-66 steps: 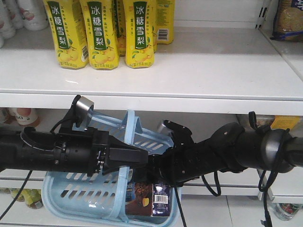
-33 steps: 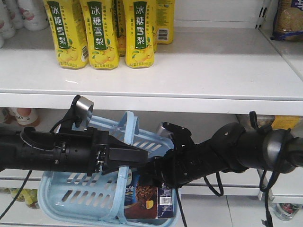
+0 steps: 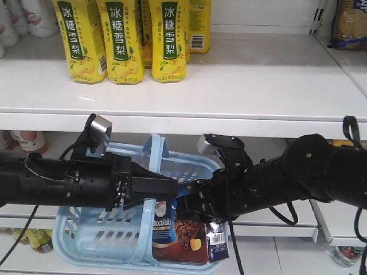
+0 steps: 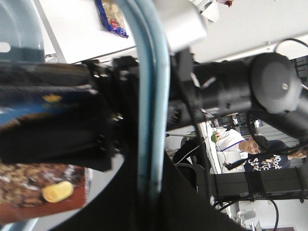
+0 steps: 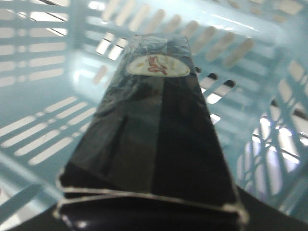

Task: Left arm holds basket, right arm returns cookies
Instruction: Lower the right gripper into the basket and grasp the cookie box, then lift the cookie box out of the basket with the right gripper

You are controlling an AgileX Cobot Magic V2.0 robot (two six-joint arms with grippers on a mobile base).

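My left claw (image 3: 163, 190) is closed on the handles of the basket (image 3: 86, 235) and holds it up, tipped. My right claw (image 3: 194, 207) is shut on the top end of the cookie box (image 3: 182, 236), which stands inside the basket. I think the box is light and stiff. Its shiny skin looks slippery, so I squeeze its flat sides gently.

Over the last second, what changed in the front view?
The right gripper, closed on the cookies, has drawn the box up and turned it: its logo face now shows more fully, and its top sits higher in the basket. The right arm swung nearer the camera. Unchanged: the left gripper on the basket handle, the yellow bottles on the shelf.
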